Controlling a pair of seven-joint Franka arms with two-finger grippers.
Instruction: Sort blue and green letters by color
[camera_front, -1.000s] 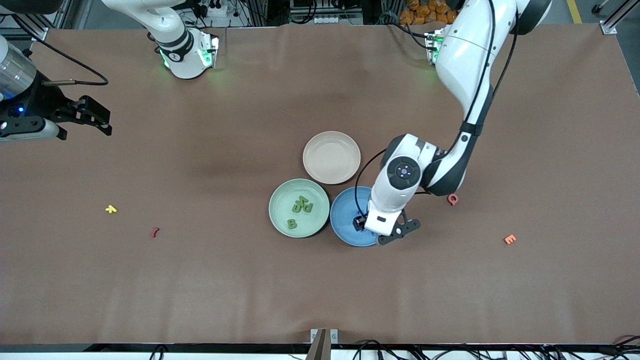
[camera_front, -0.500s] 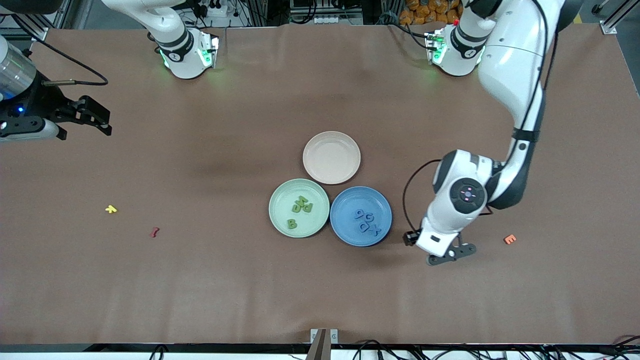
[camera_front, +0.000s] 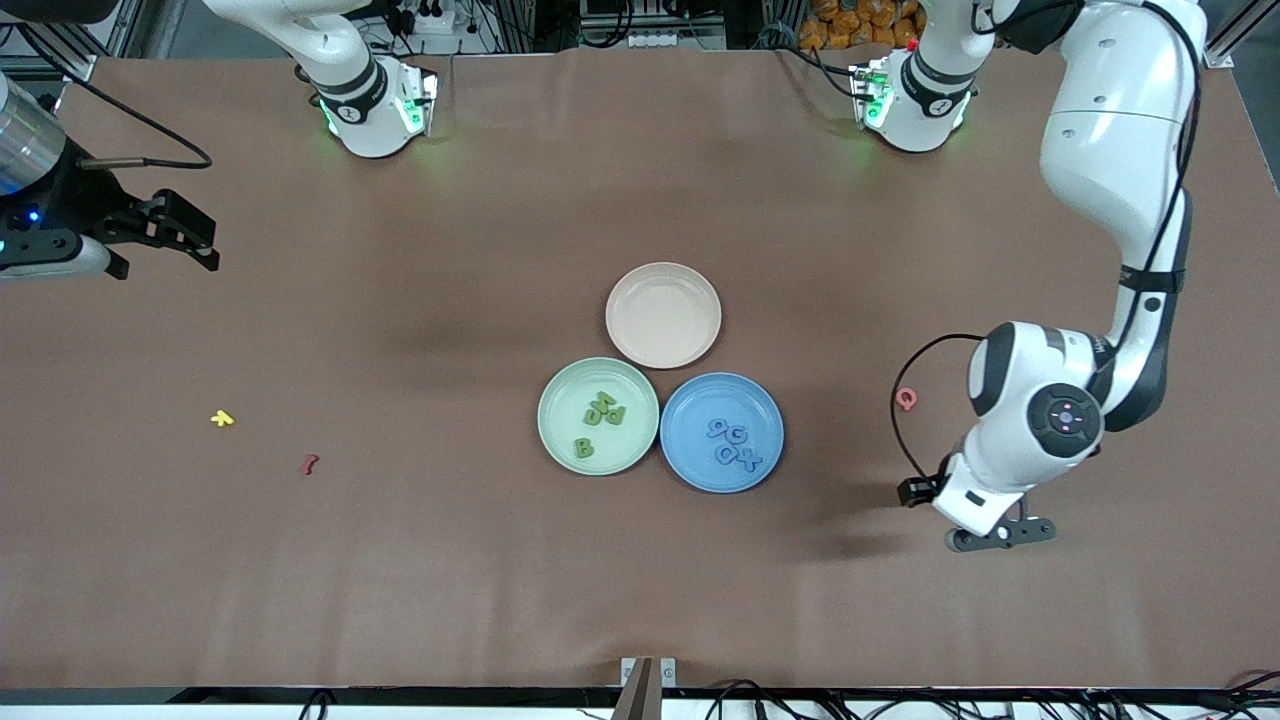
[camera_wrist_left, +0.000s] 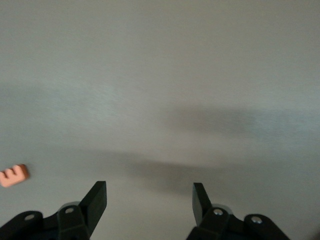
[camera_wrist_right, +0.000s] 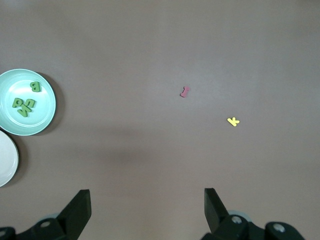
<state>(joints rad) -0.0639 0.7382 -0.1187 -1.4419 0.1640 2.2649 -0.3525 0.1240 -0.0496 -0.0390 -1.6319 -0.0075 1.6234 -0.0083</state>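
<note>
Several green letters (camera_front: 601, 415) (camera_wrist_right: 26, 104) lie in the pale green plate (camera_front: 560, 400) (camera_wrist_right: 42, 117). Several blue letters (camera_front: 735, 445) lie in the blue plate (camera_front: 690, 400) beside it. My left gripper (camera_front: 990, 528) (camera_wrist_left: 150, 192) hangs open and empty over bare table toward the left arm's end, away from both plates. My right gripper (camera_front: 198, 240) (camera_wrist_right: 147, 200) waits open and empty, high over the right arm's end of the table.
An empty beige plate (camera_front: 663, 314) touches the green plate, farther from the front camera. A pink Q (camera_front: 906, 399) and an orange E (camera_wrist_left: 14, 176) lie near the left gripper. A yellow piece (camera_front: 222, 418) (camera_wrist_right: 233, 121) and a dark red piece (camera_front: 309, 463) (camera_wrist_right: 185, 91) lie toward the right arm's end.
The left arm has swung from over the blue plate toward its own end of the table, uncovering the blue letters and covering the orange E. The right arm has barely moved.
</note>
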